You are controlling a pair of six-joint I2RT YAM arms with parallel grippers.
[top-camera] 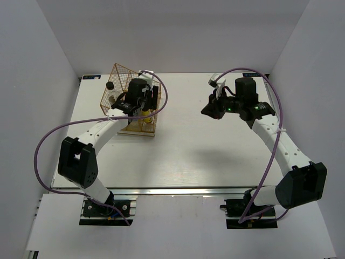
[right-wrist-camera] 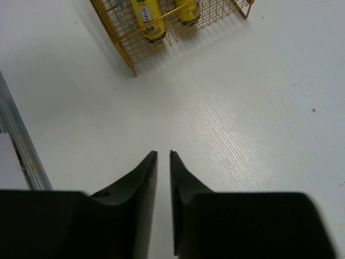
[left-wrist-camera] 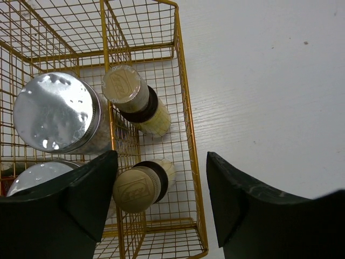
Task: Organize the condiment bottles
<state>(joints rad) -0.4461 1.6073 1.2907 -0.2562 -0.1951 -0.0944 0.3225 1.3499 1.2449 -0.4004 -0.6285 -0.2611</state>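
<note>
In the left wrist view two tiny yellow bottles stand in the right column of the gold wire rack (left-wrist-camera: 183,91), one far (left-wrist-camera: 137,102) and one near (left-wrist-camera: 141,184). Two silver-lidded jars fill the left column, one far (left-wrist-camera: 56,112) and one near (left-wrist-camera: 32,175), partly behind my finger. My left gripper (left-wrist-camera: 161,183) is open above the rack, with the near yellow bottle between its fingers, close to the left one and not gripped. My right gripper (right-wrist-camera: 163,155) is shut and empty above bare table. The tall dark bottle is not clearly visible.
The rack (top-camera: 129,102) stands at the table's back left, under my left arm. My right gripper (top-camera: 211,111) hovers at the back right. In the right wrist view the rack (right-wrist-camera: 135,38) shows at the top with both yellow bottles. The table's left metal edge (right-wrist-camera: 21,145) is near.
</note>
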